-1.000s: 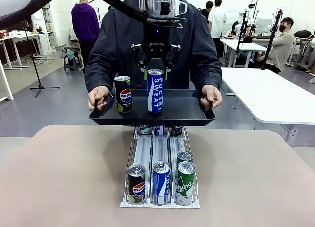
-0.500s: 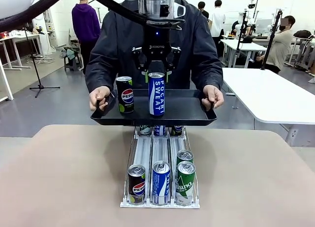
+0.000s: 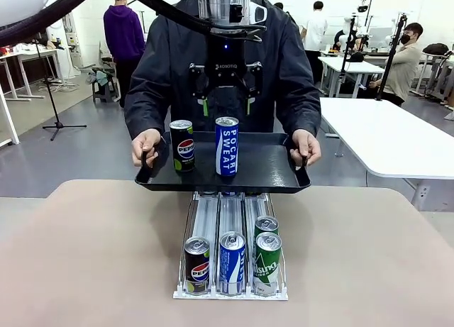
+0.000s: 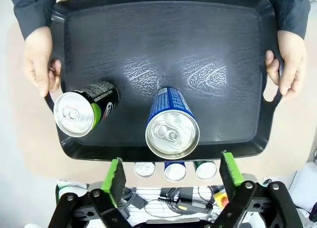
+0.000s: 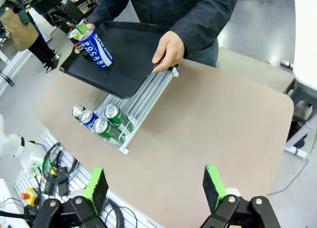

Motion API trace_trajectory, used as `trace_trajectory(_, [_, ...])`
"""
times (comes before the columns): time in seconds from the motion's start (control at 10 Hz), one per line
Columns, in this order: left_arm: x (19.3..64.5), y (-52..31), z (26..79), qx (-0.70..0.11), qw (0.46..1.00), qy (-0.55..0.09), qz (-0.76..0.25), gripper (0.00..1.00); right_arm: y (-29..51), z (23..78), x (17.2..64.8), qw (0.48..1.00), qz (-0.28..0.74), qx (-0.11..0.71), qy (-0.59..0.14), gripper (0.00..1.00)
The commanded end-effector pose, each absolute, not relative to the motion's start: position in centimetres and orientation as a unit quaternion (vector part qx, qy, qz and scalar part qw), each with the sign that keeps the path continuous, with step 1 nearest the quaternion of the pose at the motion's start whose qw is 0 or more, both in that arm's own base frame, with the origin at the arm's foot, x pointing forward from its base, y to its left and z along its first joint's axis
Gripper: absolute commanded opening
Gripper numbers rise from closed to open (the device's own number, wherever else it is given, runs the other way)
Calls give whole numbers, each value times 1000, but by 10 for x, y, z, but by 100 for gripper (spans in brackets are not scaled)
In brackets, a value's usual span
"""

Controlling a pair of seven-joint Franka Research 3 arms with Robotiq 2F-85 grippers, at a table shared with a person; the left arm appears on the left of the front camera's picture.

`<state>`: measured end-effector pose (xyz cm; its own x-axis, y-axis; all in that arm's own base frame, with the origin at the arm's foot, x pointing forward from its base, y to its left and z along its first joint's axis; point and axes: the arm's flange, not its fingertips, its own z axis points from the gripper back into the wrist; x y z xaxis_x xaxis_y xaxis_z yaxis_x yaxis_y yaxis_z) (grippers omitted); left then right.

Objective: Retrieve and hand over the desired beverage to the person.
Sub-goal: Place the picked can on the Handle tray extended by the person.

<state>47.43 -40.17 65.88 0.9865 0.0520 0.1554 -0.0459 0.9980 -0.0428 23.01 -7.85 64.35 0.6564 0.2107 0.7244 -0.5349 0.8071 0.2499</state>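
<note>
Left gripper (image 3: 225,104) fingers spread, released, above the blue Pocari Sweat can (image 3: 226,146) on the person's (image 3: 284,57) black tray (image 3: 269,167); a black Pepsi can (image 3: 182,145) stands at its 9 o'clock. Right gripper (image 5: 156,188) fingers spread, holding nothing.

My left gripper (image 3: 225,108) has let go of the Pocari can (image 3: 226,146); jaws now spread wide and clear above its top. The person has lowered the tray (image 3: 269,172) a little, both cans riding down with it. The tray now hides the rack's (image 3: 230,220) far-end cans.
</note>
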Motion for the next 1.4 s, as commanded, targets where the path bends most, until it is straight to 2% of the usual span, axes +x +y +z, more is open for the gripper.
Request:
trace_trajectory(0.0, [476,-399,667,-24,997,-73,15,100,-78,642,231,875,223,238,-357,100])
trace_trajectory(0.3, [470,-397,670,-21,997,-80,6,100,-78,642,231,875,223,238,-357,100])
trace_trajectory(0.5, [417,-367,690,-51,988,-114,-91,100,-78,642,231,875,223,238,-357,100])
trace_trajectory(0.6, [377,-324,703,-69,971,-159,-166,100,-78,642,231,875,223,238,-357,100])
trace_trajectory(0.8, [334,-241,723,-86,956,-193,-205,100,-78,642,231,875,223,238,-357,100])
trace_trajectory(1.0, [306,-166,739,-132,939,-198,-249,100,-78,642,231,875,223,238,-357,100])
trace_trajectory(1.3, [289,-93,733,-180,908,-245,-288,100,-78,642,231,875,223,238,-357,100])
